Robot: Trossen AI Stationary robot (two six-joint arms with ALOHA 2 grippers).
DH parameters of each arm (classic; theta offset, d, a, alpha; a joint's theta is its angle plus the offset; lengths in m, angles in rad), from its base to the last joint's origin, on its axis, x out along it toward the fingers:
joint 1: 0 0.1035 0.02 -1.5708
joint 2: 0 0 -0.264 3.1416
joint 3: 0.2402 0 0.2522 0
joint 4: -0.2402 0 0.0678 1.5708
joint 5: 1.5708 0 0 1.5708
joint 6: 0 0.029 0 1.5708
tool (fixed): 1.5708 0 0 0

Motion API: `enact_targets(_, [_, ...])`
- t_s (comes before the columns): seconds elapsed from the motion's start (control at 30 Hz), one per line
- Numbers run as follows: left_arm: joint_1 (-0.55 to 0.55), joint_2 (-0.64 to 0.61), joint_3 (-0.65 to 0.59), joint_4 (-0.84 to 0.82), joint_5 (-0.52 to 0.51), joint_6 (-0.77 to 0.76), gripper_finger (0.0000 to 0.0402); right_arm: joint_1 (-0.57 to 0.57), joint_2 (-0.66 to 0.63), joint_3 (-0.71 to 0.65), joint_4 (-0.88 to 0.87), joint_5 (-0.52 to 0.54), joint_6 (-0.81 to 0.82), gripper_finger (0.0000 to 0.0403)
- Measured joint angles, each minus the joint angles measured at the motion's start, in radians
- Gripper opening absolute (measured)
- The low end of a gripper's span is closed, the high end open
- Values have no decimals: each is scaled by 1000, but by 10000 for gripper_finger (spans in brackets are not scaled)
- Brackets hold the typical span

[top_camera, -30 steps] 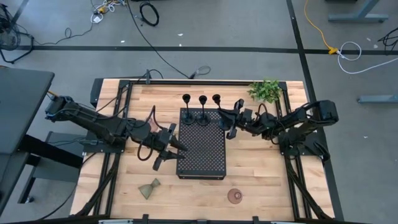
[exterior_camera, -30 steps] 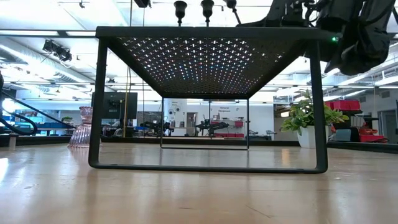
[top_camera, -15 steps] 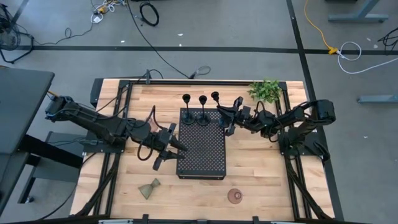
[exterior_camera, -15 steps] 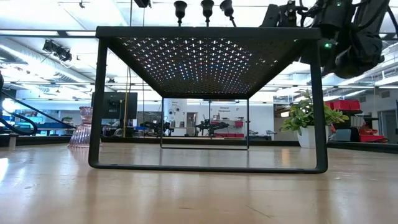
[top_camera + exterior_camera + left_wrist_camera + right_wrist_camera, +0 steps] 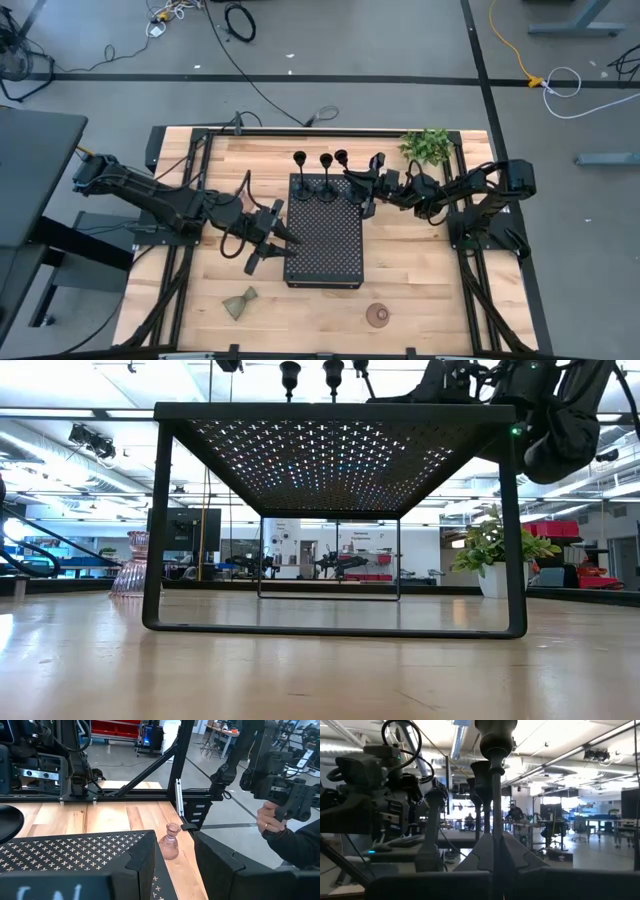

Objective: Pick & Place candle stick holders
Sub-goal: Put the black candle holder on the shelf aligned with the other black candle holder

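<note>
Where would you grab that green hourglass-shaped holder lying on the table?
At its narrow waist. The green holder lies on its side on the bare wood, away from the tray, so coming straight down with fingers either side of the pinched middle looks best; the flared ends should keep it from slipping out.

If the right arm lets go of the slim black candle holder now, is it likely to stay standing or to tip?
The slim black candle holder is tall with a small round base, so it probably tips easily. It stands on the perforated tray, likely adding some wobble. The right gripper grips its thin stem, which could slip or pivot.
</note>
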Motion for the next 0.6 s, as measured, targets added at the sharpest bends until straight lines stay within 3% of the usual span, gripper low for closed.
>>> enact_targets(0.2, [0, 0, 0, -2, 0, 1, 138, 13, -13, -5, 1, 10, -13, 0])
enact_targets(0.33, [0, 0, 0, -7, 0, 0, 138, 32, -22, -22, 0, 92, -15, 0])
enact_targets(0.5, [0, 0, 0, -10, -1, 1, 138, 44, -96, 12, 3, -65, -50, 0])
enact_targets(0.6, [0, 0, 0, -10, -8, 1, 138, 27, -142, -1, 2, -97, -60, 0])
